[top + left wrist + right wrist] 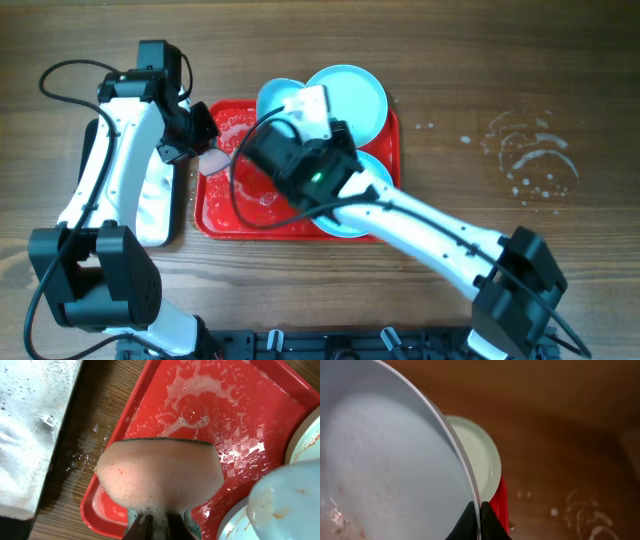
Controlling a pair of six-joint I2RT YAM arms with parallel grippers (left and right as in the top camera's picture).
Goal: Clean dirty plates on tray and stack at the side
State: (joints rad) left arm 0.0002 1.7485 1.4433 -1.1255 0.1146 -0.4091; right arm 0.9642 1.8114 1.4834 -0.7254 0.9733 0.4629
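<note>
The red tray lies mid-table, wet with foam. My left gripper is shut on a pink soapy sponge, held over the tray's left end. My right gripper is shut on the rim of one plate, which is tilted up above the tray and has brownish specks near its lower edge. A second plate rests at the tray's far right corner. A third plate lies on the tray's near right part, mostly under my right arm.
A metal pan of foamy water stands left of the tray, under my left arm. Water drops and smears mark the wood at the far right.
</note>
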